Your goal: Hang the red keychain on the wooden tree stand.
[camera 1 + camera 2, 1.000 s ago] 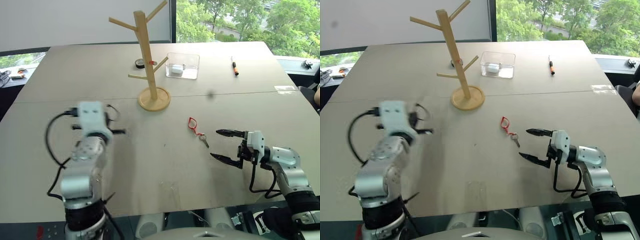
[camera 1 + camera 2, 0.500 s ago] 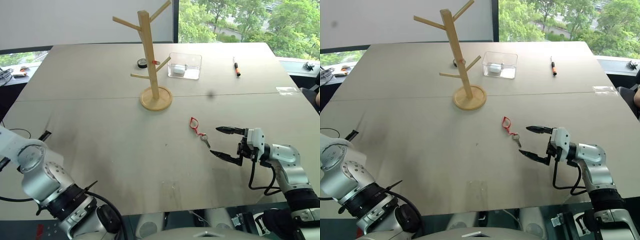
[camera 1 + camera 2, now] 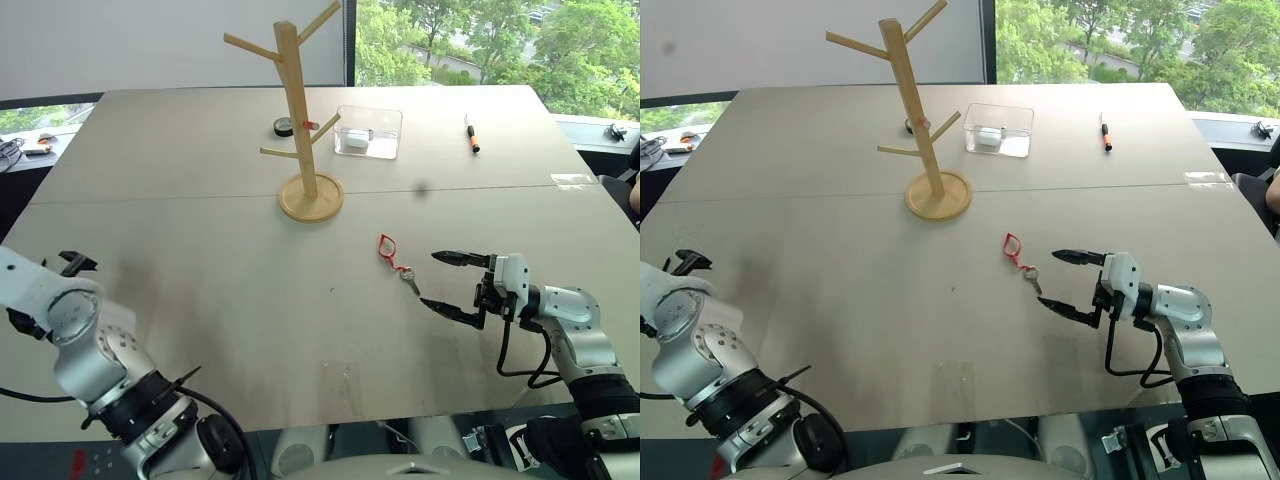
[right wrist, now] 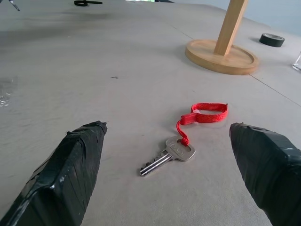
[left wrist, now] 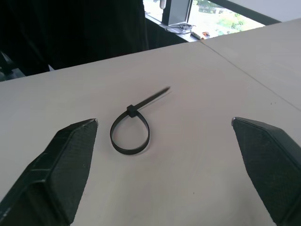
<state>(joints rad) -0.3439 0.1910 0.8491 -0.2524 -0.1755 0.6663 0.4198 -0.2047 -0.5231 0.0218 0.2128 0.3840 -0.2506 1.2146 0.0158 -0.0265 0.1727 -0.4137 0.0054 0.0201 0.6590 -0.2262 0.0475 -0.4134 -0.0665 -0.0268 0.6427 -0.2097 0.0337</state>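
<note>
Even daylight enters through the windows (image 3: 480, 40) behind the table (image 3: 200, 150), which carries a mild sheen, frames are sharp, and soft faint shadows lie under the right gripper (image 3: 447, 283).

1. Silver-grey rounded arm segments at lower left (image 3: 95, 350), with ribbed black collars at the joints.
2. Black cables looping from the lower-left arm toward the bottom edge.
3. White, boxy wrist housing at lower right (image 3: 515, 285), joined to a smooth silver forearm.
4. Thin black cable curling under the lower-right forearm.
5. Right gripper (image 3: 448, 282): two slim, black, pointed fingers (image 4: 70, 169), wrapped in matte, wrinkled black tape.
6. Left gripper (image 5: 164, 165): broad, black, wedge-shaped fingers (image 5: 66, 160) with smooth, flat faces.
</note>
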